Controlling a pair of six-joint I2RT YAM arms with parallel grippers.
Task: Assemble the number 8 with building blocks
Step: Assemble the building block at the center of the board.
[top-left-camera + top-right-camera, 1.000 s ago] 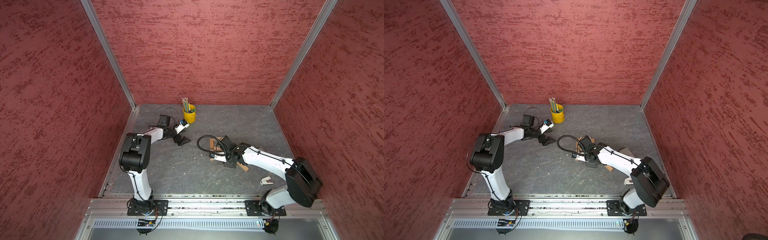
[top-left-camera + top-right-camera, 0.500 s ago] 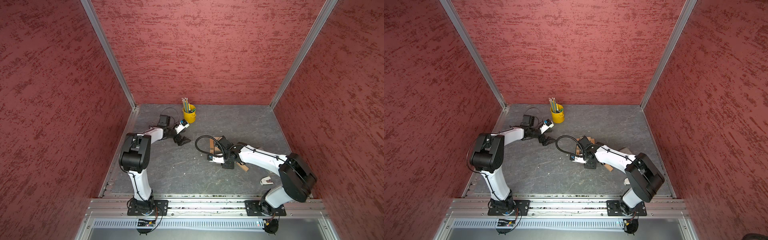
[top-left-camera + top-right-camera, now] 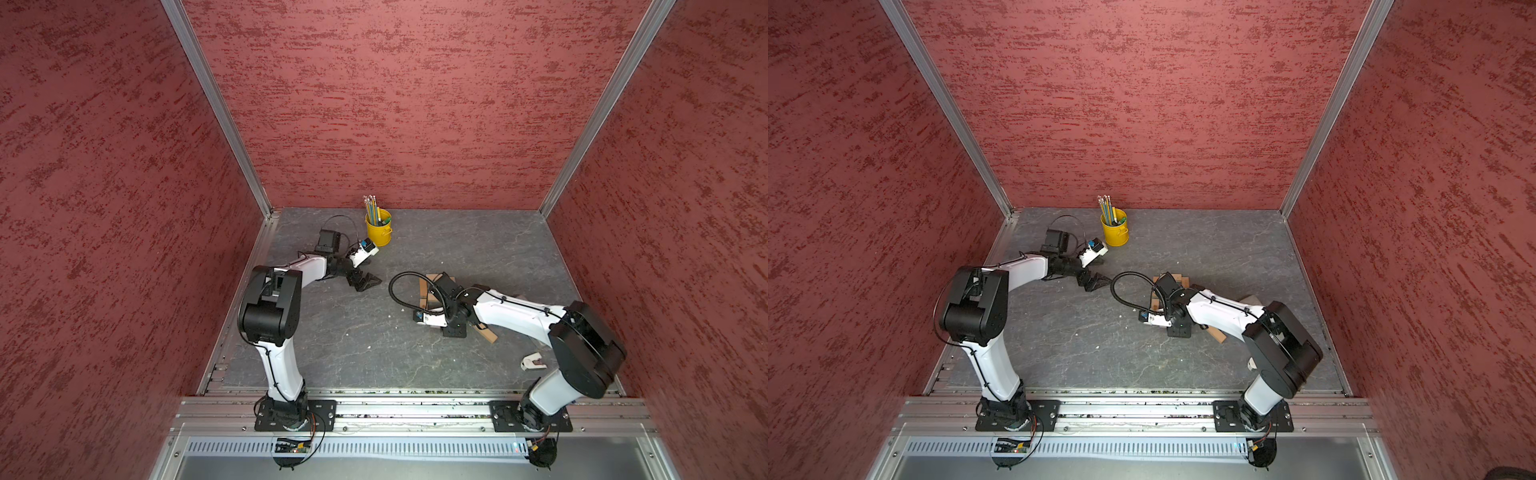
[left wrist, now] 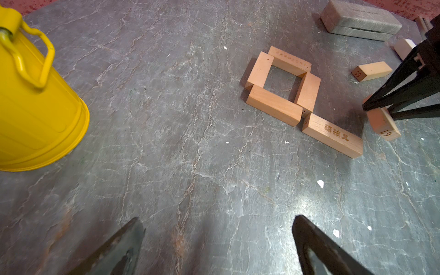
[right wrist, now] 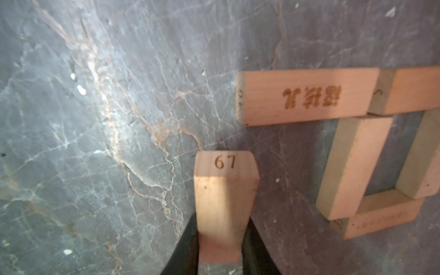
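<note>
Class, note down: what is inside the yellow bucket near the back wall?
Pencils stand in the yellow bucket, their upper ends sticking above the rim. Their lower ends and the bucket's bottom are hidden by its wall.

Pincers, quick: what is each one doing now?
Left pincer: open, holding nothing.
Right pincer: closed on the small light-tan wooden block marked 67.

Bright diffuse light, soft shadows; wrist views wide-angle distorted; near block blurred; sheen on floor.

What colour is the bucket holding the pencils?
The bucket is bright yellow; the left wrist view shows it best.
</note>
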